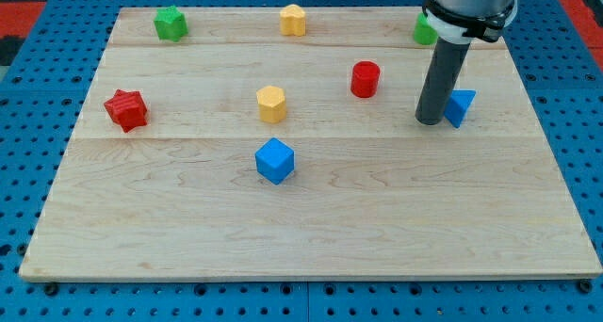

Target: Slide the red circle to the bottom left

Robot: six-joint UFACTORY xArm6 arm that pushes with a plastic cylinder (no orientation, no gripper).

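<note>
Red and squat, the red circle [365, 79] stood in the single camera view on the upper right part of the board, apart from every other block. It looked like a small rigid cylinder, light enough to slide and likely to roll off a glancing push, so the arm had best meet it squarely on its side at about two o'clock to send it toward seven o'clock. The rod ended bare, holding nothing; its tip [430, 121] rested at roughly four o'clock from the circle, near it but not touching, with the blue triangle [460, 106] just beside the rod at three o'clock. A yellow hexagon [271, 103] and a blue cube [275, 161] sat close to the diagonal path, and a red star [125, 109] lay well off at nine o'clock. Smooth pale wooden board [396, 228] offered open room toward the bottom left corner; blue pegboard [584, 152] surrounded it.
</note>
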